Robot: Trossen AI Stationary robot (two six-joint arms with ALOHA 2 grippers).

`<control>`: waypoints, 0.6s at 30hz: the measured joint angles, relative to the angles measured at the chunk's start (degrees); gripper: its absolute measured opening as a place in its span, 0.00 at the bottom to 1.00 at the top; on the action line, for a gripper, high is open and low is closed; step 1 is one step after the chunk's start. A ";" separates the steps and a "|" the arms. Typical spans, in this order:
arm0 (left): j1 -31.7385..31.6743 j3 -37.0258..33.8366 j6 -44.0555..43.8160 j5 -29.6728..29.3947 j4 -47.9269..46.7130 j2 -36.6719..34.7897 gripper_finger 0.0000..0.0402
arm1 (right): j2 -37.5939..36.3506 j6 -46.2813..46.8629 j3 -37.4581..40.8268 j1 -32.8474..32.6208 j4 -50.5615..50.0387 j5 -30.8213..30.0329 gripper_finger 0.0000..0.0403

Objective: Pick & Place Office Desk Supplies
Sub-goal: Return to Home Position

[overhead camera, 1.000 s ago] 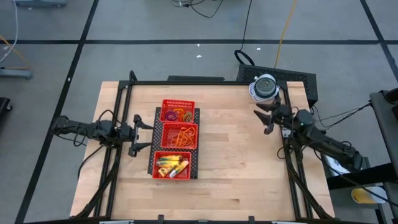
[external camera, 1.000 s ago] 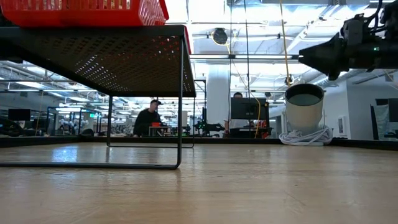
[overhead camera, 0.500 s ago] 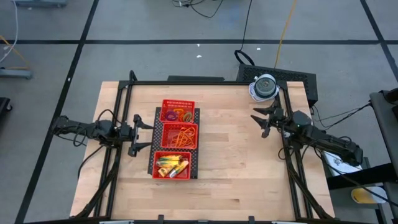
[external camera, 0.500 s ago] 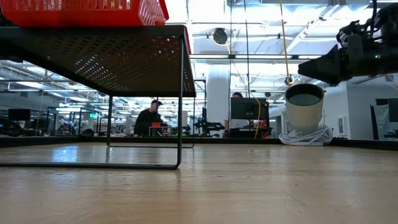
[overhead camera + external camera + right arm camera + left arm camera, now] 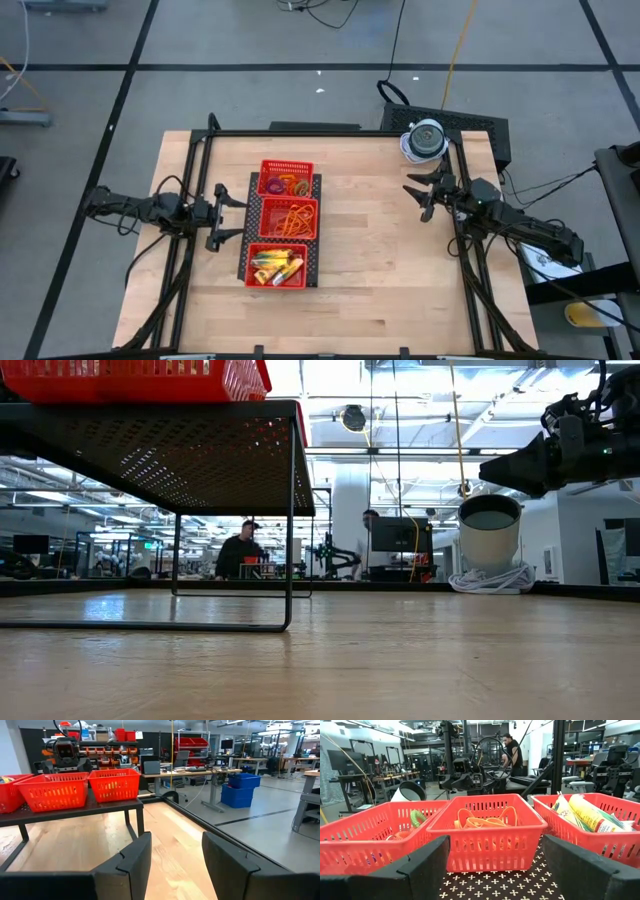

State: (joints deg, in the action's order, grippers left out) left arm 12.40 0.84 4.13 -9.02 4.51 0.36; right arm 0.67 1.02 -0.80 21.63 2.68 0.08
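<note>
The supplies lie in three red mesh baskets [image 5: 285,222] on a black perforated stand. The far basket holds coloured rings [image 5: 288,184], the middle one orange rubber bands [image 5: 292,219], the near one yellow sticks [image 5: 274,267]. My left gripper [image 5: 238,217] is open, level with the baskets and just left of the stand; the middle basket [image 5: 489,836] is at the centre of its wrist view. My right gripper [image 5: 414,200] is open above bare wood near the table's right side, pointing toward the stand [image 5: 75,790].
A white-grey dome-like object [image 5: 424,140] sits at the table's far right corner, just beyond my right gripper, with a coiled cable at its base [image 5: 490,578]. Black frame rails [image 5: 190,250] run along both table sides. People stand in the room behind.
My right gripper sank a little and tipped its fingers slightly downward, then held still. Its fingers stayed open. The baskets and their contents did not move.
</note>
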 joint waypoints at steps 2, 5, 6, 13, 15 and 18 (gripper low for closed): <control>0.00 0.00 0.08 0.00 0.00 0.00 0.81 | 0.00 -0.02 0.00 0.00 -0.02 0.00 0.41; 0.00 0.00 0.08 0.00 0.00 0.00 0.81 | 0.00 -0.01 0.00 0.00 -0.10 0.00 0.41; 0.00 0.00 0.08 0.00 -0.01 0.00 0.81 | 0.00 -0.01 0.00 0.00 -0.11 0.00 0.41; 0.00 0.02 0.08 0.00 0.00 0.00 0.81 | 0.00 -0.01 0.00 0.00 -0.15 0.00 0.42; 0.00 0.02 0.10 0.00 0.00 0.00 0.81 | 0.00 -0.02 0.00 0.00 -0.15 0.00 0.42; 0.01 0.02 0.10 0.00 0.00 0.00 0.81 | 0.00 -0.02 0.00 0.00 -0.15 0.00 0.41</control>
State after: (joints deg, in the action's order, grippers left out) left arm 12.41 0.86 4.23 -9.02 4.51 0.36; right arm 0.67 0.99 -0.80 21.63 2.52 0.08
